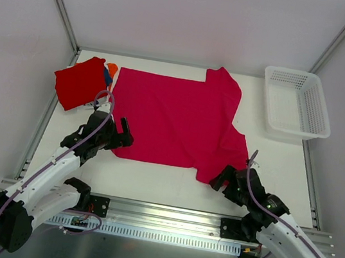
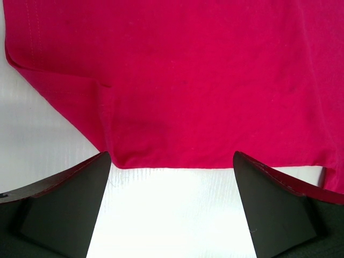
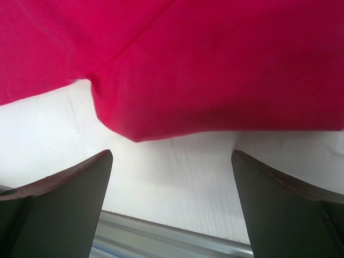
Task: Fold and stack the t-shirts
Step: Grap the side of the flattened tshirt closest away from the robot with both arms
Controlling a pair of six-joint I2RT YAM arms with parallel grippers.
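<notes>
Dark fingers (image 2: 64,204) of the left gripper (image 2: 171,157) are seen lowest in the left wrist view, spread wide over the bare white table (image 2: 161,215). A hem of the magenta-pink t-shirt (image 2: 188,75) is seen just beyond their tips, with a small fold at its corner. No cloth is held between them.

Fingers (image 3: 285,209) of the right gripper (image 3: 171,154) are likewise held wide apart, and a rounded corner of the same shirt is seen just ahead of them. Nothing is gripped there either, and a metal rail (image 3: 161,239) is glimpsed below.

From above, the magenta-pink t-shirt (image 1: 174,116) is seen spread flat across the middle of the table (image 1: 277,164), one sleeve pointing to the far edge and the other lying toward the right gripper (image 1: 225,177). The left gripper (image 1: 126,134) is placed at the shirt's near left corner.

A folded red t-shirt (image 1: 79,81) is found at the far left corner, just beside the spread shirt. Slivers of orange cloth (image 1: 112,67) and blue cloth (image 1: 107,78) are visible between the two.

A white mesh basket (image 1: 301,75) is set at the far right, well apart from the shirts.
</notes>
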